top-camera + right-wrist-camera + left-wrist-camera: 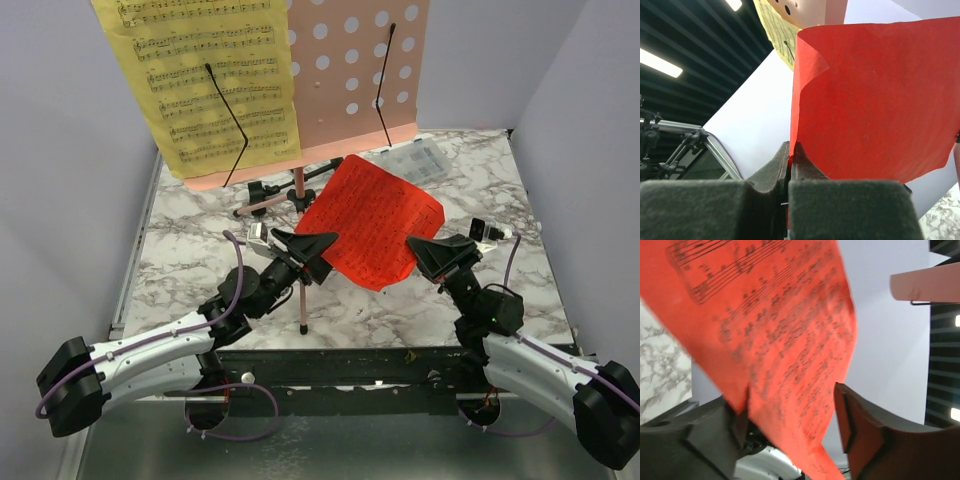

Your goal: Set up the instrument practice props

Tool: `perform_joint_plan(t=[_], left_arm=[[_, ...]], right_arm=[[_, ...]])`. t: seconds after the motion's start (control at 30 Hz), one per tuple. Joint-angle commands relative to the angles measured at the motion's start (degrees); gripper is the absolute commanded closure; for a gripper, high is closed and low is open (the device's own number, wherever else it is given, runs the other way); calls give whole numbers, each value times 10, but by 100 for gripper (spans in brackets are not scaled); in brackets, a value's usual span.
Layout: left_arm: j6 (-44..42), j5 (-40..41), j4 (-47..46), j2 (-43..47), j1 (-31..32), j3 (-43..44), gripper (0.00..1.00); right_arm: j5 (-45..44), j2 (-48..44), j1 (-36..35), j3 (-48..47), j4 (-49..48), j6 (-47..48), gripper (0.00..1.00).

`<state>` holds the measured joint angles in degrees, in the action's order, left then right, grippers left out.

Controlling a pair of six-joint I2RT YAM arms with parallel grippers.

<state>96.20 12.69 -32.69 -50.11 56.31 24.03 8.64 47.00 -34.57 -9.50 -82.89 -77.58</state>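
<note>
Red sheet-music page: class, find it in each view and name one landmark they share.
Top external: red sheet-music page at centre, below the pink music stand.
Left wrist: fills the upper left and middle.
Right wrist: fills the right side, clamped in the right gripper.
Shared landmark: the pink music stand, at each picture's top.

No words or numbers can be read anywhere; the yellow page (205, 80) shows only rows of black music notes; the red page (775, 340) shows the same, a bit blurry.
</note>
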Motion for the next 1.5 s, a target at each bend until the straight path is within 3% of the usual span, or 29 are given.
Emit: perform_joint_plan(t=[0.0,0.2,0.33,0.37,0.47,0.6,0.67,0.73,0.8,0.93,1.07,1.17,1.23,1.33,1.47], left_arm=[[-31,79,-93,-2,11,-11,36],[-43,76,-170,-50,12,-15,58],[-131,62,-197,-41,12,-20,73],[-153,60,-196,-37,12,-21,78],[-196,68,-196,-22,12,-39,90],[-237,65,-195,-9,12,-61,100],[-263,49,-195,2,12,-69,100],[-301,21,-187,20,12,-74,100],[-329,-7,-172,40,12,-77,100],[-403,-94,-37,92,12,-34,100],[-530,-176,234,118,12,80,100],[-632,-231,407,111,12,166,100],[-681,-257,489,109,12,208,100],[-729,-326,543,109,12,261,100],[-766,-412,552,108,12,316,100]], right_arm=[[-25,-19,-5,17,-6,0,99],[-21,-35,-6,12,19,5,99],[-10,-69,-7,30,84,2,99],[-3,-87,-6,37,122,4,96],[11,-160,-6,62,236,17,74],[6,-287,-6,7,556,120,39],[-58,-326,-6,-67,806,172,28],[-153,-335,-6,-128,992,204,21],[-229,-327,-6,-182,1102,208,20],[-256,-303,-6,-248,1111,293,21],[-273,-253,-6,-324,1116,420,20],[-157,-206,-6,-374,1095,544,16],[-1,-166,-6,-398,1080,604,14],[274,-107,-6,-426,1054,635,12],[405,-69,-6,-412,987,621,12]])
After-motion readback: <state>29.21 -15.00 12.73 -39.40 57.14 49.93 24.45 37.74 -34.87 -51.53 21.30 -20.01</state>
